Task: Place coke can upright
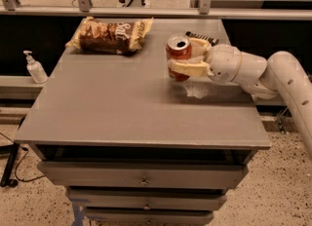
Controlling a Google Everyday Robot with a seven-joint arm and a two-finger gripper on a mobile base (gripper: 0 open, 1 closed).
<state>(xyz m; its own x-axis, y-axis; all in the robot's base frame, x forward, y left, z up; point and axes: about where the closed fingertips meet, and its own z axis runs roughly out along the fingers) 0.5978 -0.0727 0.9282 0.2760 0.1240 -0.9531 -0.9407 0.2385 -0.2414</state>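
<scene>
1. Reaching in from the right on its white arm (273,71), the gripper (182,57) is hanging over the right rear part of the table (122,108), and I am seeing it clamped on the coke can (177,49).
2. I am watching one cream finger (187,67) wrapping across the front of the can, while the other is showing behind it, near the rim.
3. The can is standing upright between those fingers, with its silver top and dark opening facing up. Its red body is showing above and below the front finger.
4. Its base is hanging a little above the tabletop, not touching the surface yet.
5. A brown snack bag (111,35) is lying flat at the rear left of the table, well apart from the can.
6. A small dark flat thing (202,37) is lying just behind the gripper, near the back edge.
7. A pump bottle (34,67) is standing on a lower ledge to the left of the table.
8. Drawers (141,176) are showing under the tabletop at the front.
</scene>
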